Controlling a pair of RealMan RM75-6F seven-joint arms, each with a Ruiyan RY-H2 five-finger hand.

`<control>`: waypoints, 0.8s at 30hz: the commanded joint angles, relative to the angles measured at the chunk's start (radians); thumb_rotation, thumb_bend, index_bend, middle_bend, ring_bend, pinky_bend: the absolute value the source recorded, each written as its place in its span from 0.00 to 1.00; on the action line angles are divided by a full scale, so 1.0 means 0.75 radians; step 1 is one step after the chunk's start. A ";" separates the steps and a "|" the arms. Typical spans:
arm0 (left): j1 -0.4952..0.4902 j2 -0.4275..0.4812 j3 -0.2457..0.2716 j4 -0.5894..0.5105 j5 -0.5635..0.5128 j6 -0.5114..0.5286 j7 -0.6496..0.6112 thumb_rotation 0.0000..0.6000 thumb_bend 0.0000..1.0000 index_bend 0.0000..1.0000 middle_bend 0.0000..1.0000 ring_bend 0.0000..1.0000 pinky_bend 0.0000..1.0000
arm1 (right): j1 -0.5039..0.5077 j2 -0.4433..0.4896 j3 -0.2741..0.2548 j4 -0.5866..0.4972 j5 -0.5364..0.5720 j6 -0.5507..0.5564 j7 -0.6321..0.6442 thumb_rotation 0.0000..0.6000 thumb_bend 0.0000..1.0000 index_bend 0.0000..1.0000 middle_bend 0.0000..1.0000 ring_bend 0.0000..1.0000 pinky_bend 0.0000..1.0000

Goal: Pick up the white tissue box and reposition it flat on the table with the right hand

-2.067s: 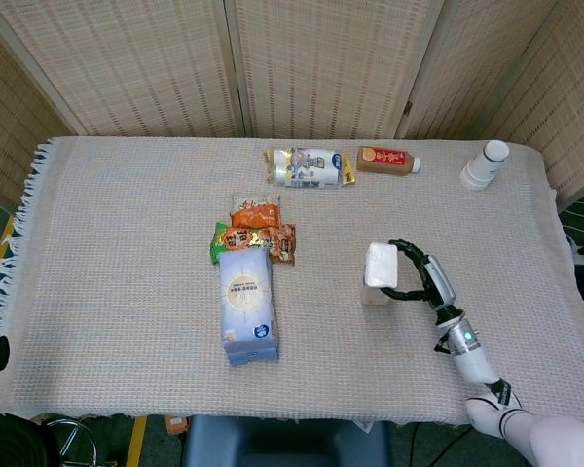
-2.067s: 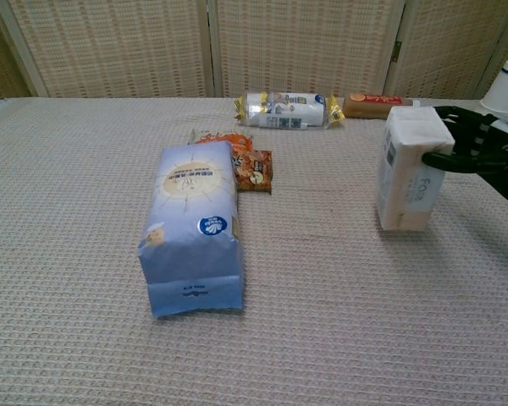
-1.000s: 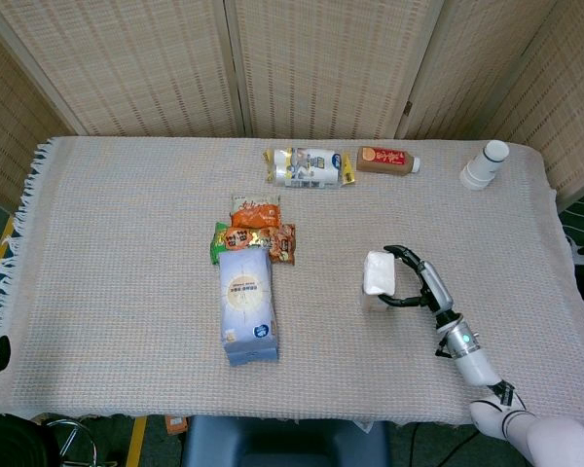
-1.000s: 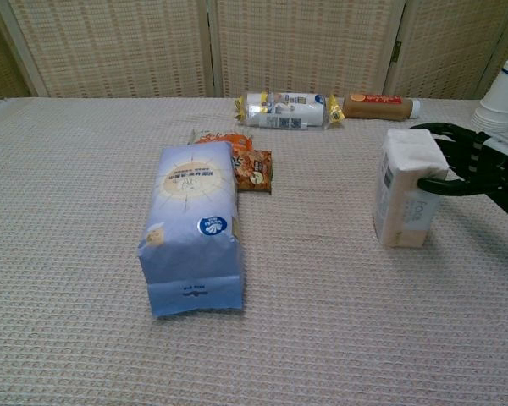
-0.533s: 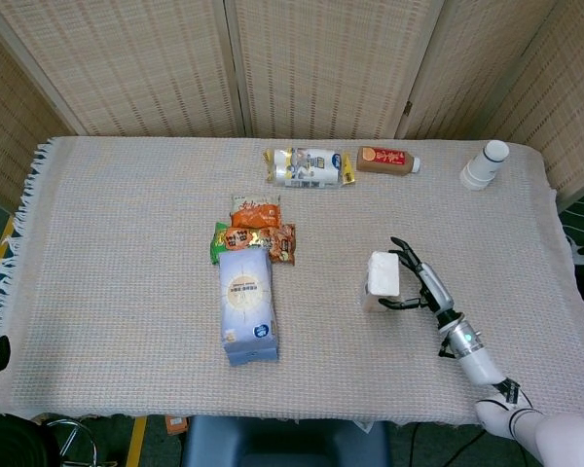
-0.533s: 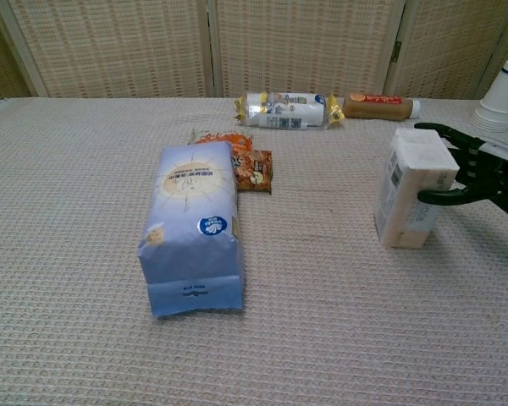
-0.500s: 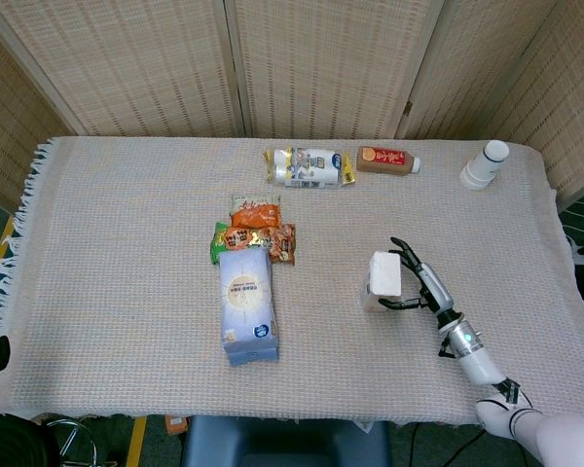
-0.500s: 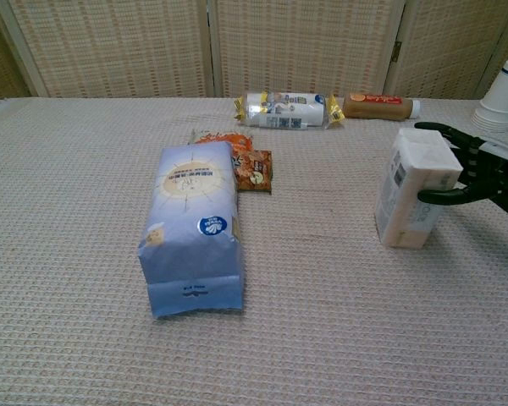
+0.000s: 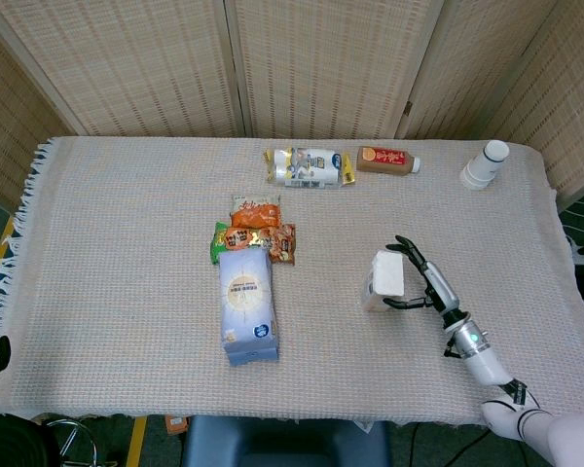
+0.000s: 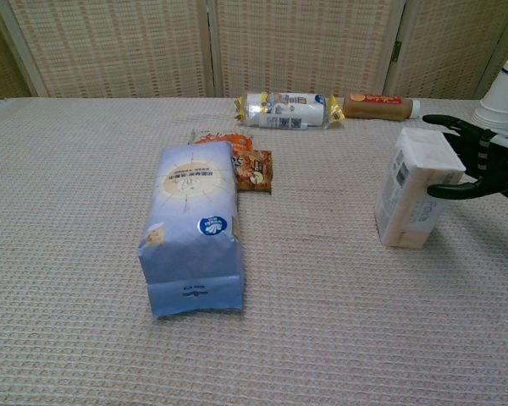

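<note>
Right hand [image 9: 420, 279] sits at the white tissue box [image 9: 385, 279], and I can see its dark fingers [image 10: 457, 189] open around the box's upper end, letting go of it. The box stands on its narrow end on the bench [image 9: 127, 243], leaning toward the right edge, in the right half and nearer the front edge than the back. My left hand shows only at the left edge of the head view. A tall blue bag [image 10: 191, 227] lies flat toward the middle, with orange snack packets [image 9: 258, 232] touching its far end. Along the back edge I see a white wrapped packet [image 9: 309, 166] and a brown bottle [image 9: 387, 159] lying down, and stacked paper cups [image 9: 484, 164] near the back right corner.
</note>
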 commanded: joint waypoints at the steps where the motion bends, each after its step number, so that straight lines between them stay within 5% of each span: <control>1: 0.000 -0.001 0.000 0.000 0.000 0.000 0.003 1.00 0.53 0.13 0.00 0.00 0.11 | 0.004 0.028 0.007 -0.038 -0.007 0.024 -0.060 1.00 0.01 0.00 0.06 0.02 0.00; 5: 0.000 0.000 -0.001 -0.005 -0.007 0.000 0.007 1.00 0.53 0.13 0.00 0.00 0.11 | 0.004 0.089 0.031 -0.162 -0.009 0.078 -0.270 1.00 0.01 0.00 0.04 0.00 0.00; 14: 0.004 0.004 -0.001 -0.012 -0.003 0.008 0.004 1.00 0.53 0.13 0.00 0.00 0.11 | -0.043 0.382 0.062 -0.810 -0.010 0.173 -0.920 1.00 0.00 0.00 0.02 0.00 0.00; 24: 0.004 0.008 -0.004 -0.016 -0.019 0.004 0.011 1.00 0.53 0.13 0.00 0.00 0.11 | -0.132 0.563 0.203 -1.582 0.150 0.331 -2.046 1.00 0.00 0.00 0.02 0.00 0.00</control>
